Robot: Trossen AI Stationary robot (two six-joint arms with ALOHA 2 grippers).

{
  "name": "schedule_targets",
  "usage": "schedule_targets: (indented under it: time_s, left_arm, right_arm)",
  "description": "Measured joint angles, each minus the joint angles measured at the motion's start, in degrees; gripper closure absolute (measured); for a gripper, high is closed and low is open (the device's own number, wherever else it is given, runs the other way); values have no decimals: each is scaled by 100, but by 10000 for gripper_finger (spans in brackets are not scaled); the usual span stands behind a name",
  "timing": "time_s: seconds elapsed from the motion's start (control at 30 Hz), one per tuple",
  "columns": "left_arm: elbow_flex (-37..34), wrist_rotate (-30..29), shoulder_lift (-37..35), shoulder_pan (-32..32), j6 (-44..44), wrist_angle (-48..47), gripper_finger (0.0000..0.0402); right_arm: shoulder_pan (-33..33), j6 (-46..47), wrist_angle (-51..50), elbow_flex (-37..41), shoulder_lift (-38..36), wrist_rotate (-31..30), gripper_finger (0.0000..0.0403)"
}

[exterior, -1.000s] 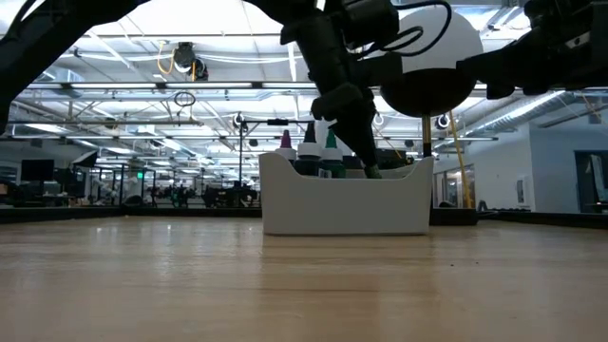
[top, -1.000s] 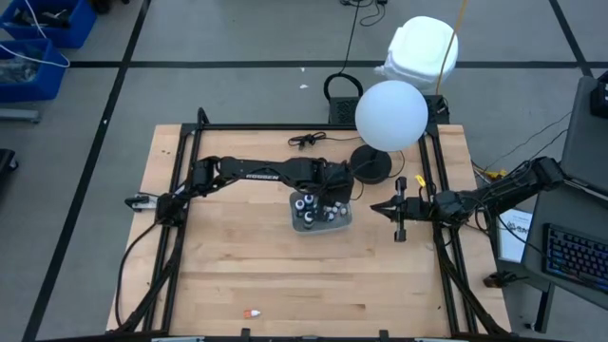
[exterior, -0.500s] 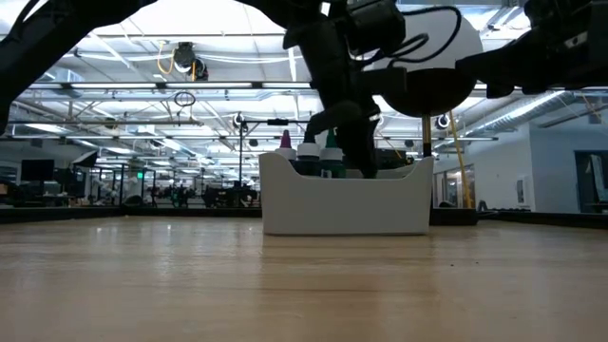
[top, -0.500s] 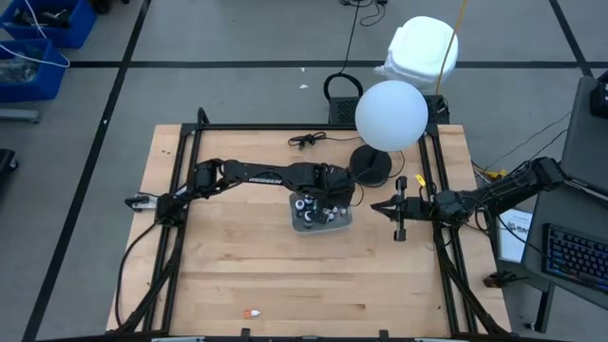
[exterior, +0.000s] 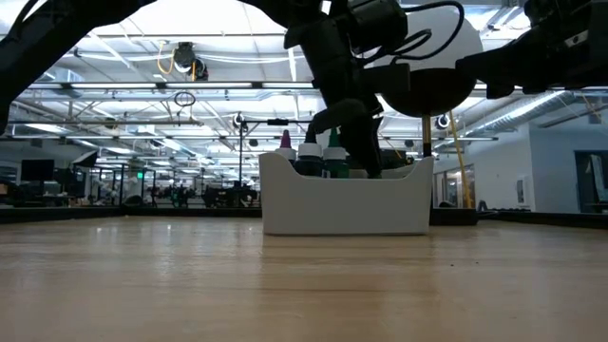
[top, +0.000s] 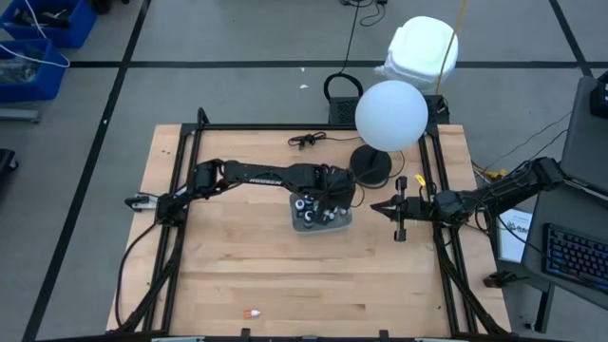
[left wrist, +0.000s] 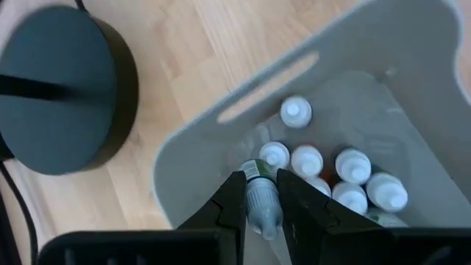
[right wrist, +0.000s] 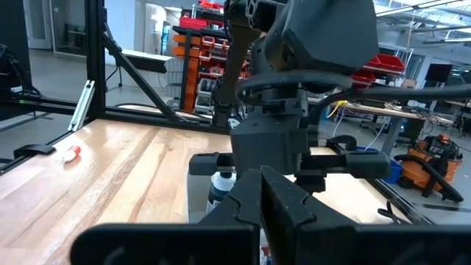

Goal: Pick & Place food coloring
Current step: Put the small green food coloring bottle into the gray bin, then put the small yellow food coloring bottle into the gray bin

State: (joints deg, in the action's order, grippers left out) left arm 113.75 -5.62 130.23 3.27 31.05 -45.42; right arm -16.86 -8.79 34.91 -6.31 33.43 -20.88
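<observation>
Left gripper [left wrist: 259,200] grips a small bottle [left wrist: 260,197] over the tray [top: 321,221]; right gripper [top: 375,207] waits with jaws clenched on nothing.

In the left wrist view the two dark fingers [left wrist: 229,199] are only a little apart and press the sides of the bottle, which has a green label band and a pale body; it is inside the grey tray. The other white-capped bottles [left wrist: 335,177] stand together just beside it in the same tray. In the high view the tray is in the middle of the table [top: 228,275], near the black lamp base [top: 371,165]. The right gripper hangs right of the tray, apart from it, and touches no bottle.
</observation>
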Motion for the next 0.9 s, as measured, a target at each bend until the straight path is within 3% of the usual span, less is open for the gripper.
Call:
schedule_targets:
  time_s: [0.9]
  left_arm:
    - [0, -170, 0, 7, -76, -27, 294]
  right_arm:
    - [0, 17, -67, 0, 2, 2, 403]
